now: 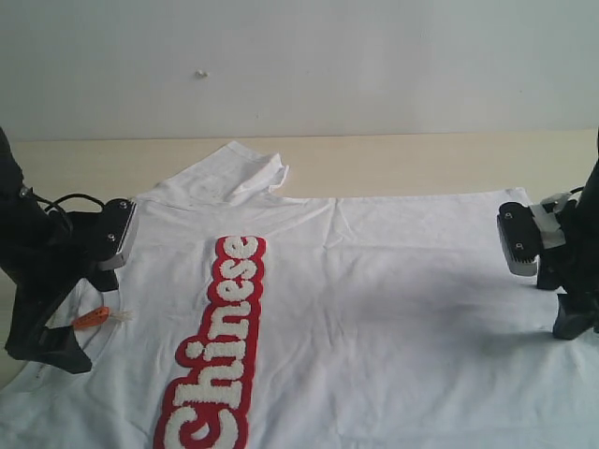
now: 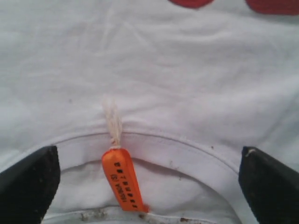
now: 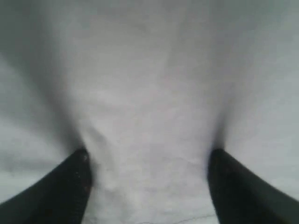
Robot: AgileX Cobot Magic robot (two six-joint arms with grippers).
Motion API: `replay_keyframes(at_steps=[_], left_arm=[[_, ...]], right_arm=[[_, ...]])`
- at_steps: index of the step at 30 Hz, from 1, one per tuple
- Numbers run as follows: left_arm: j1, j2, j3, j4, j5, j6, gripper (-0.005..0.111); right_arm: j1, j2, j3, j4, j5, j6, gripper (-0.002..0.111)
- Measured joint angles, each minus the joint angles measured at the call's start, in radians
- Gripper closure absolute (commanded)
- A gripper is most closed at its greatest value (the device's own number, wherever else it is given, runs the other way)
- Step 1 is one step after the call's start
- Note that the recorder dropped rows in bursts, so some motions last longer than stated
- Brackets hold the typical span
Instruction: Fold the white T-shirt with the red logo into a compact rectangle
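Straddling the lower-left collar [image 2: 187, 148] with left gripper [image 2: 149, 186] spread wide, pressing right gripper [image 3: 149, 186] into the white T-shirt [image 1: 393, 309], clamp unclear, for folding.

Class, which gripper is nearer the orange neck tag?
Left. The left gripper straddles the collar at the orange neck tag; the right gripper is at the white T-shirt's opposite end.

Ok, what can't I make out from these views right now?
Exterior view: the bottom edge cuts off the red logo and the near side of the T-shirt.
Right wrist view: blurred, so it is unclear whether the right gripper presses the cloth.
Left wrist view: the print on the tag is too small to read.
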Motion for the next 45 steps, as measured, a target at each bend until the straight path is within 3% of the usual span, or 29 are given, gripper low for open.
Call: replay_keyframes(at_steps=[3,6,21,30,32,34,40,45], left_arm=[[0.0,0.002,0.0,-0.007,-0.004,0.0,0.001],[0.0,0.002,0.0,-0.017,-0.008,0.004,0.001],[0.0,0.023,-0.002,-0.038,-0.022,0.05,0.001],[0.0,0.079,-0.012,-0.007,-0.024,-0.025,0.003],[0.0,0.083,-0.013,-0.005,-0.024,-0.032,0.011],[0.0,0.087,-0.014,-0.003,-0.028,-0.033,0.027],[0.0,0.113,-0.025,-0.01,-0.051,-0.053,0.107],[0.0,0.115,-0.028,-0.017,-0.044,-0.087,0.106]], right_arm=[[0.0,0.002,-0.002,0.0,0.0,0.007,0.094],[0.0,0.002,-0.002,0.0,0.0,0.014,0.108],[0.0,0.002,-0.002,0.002,-0.002,0.057,0.108],[0.0,0.002,-0.002,0.005,-0.002,0.059,0.108],[0.0,0.002,-0.002,0.005,-0.002,0.061,0.108],[0.0,0.002,-0.002,0.007,-0.002,0.073,0.108],[0.0,0.002,-0.002,0.007,-0.004,0.082,0.108],[0.0,0.002,-0.002,0.007,-0.004,0.083,0.108]])
